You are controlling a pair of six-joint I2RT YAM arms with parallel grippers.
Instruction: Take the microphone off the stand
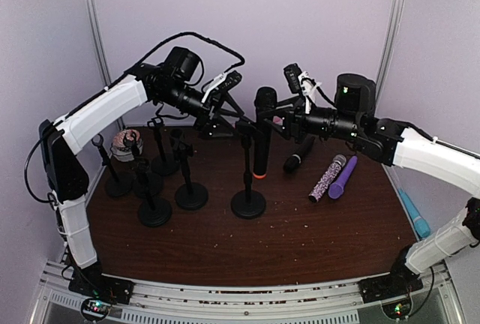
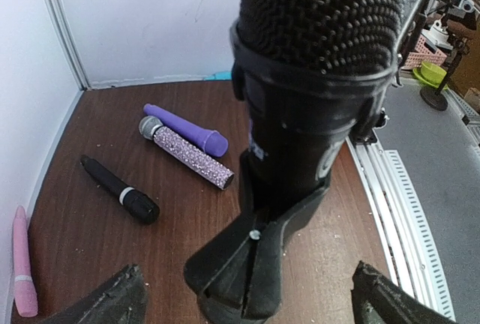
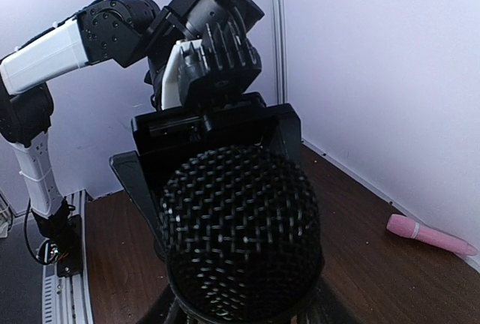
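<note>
item 1, left arm (image 1: pixel 101 110): one. rises from its base at the near left corner, elbow high by the left wall, forearm reaching roughly level toward the centre.
left tool (image 2: pixel 251 301): released, jaws spread wide. its fingertips (image 2: pixel 112 298) stand either side of the stand's clip, apart from both clip and microphone.

item 2, right arm (image 1: pixel 439 159): one. rises from the near right corner, forearm reaching leftward to the centre, facing the left arm.
right tool (image 1: pixel 279 123): clenched on the mounted microphone, on the upper body just under the head. in the right wrist view the head hides the fingers.

item 3, mounted microphone (image 1: pixel 262 133): one. black, mesh head, orange ring near the foot, close to upright. it is seated in the clip of the stand (image 1: pixel 248 202), whose round base sits mid worktop (image 1: pixel 300 241).

item 4, empty stands (image 1: pixel 154 211): five bases made out, clustered at the left. they overlap, so the count is not firm.

item 5, loose microphones, lying flat: five.
- loose black microphone (image 1: pixel 298 155), right of the stand.
- rhinestone microphone (image 1: pixel 328 178) and purple microphone (image 1: pixel 343 176), side by side.
- pink microphone (image 3: pixel 431 235), along the back wall.
- light blue microphone (image 1: pixel 414 215), at the right edge by the wall.

item 6, pale round object (image 1: pixel 126 146): one. behind the empty stands, too unclear to name.
</note>
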